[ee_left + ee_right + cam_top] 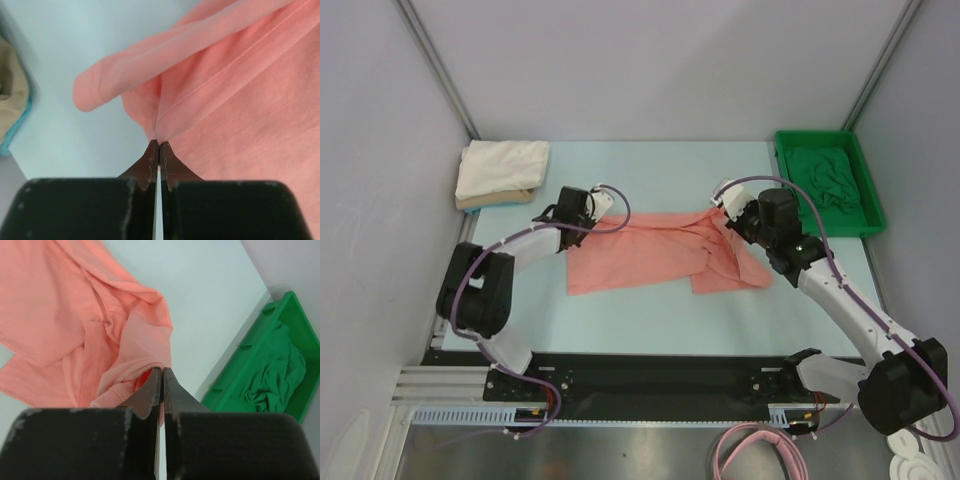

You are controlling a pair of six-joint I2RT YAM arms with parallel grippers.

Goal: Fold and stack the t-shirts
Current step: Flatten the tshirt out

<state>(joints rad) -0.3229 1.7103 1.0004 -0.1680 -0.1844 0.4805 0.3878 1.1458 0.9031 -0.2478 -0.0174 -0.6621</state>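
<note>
left hand (159,144) and right hand (162,371) pinch pink t-shirt (640,255).

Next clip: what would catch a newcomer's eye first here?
A salmon-pink t-shirt lies mid-table, the left pincer shut on its left edge, the right pincer on its right. A green tray far right holds a dark green shirt; a white shirt tops a tan shirt far left.

t-shirt (640,258): centre | folded shirts (500,170): far left | tray (788,185): far right, holding loose shirt (830,178)
</note>
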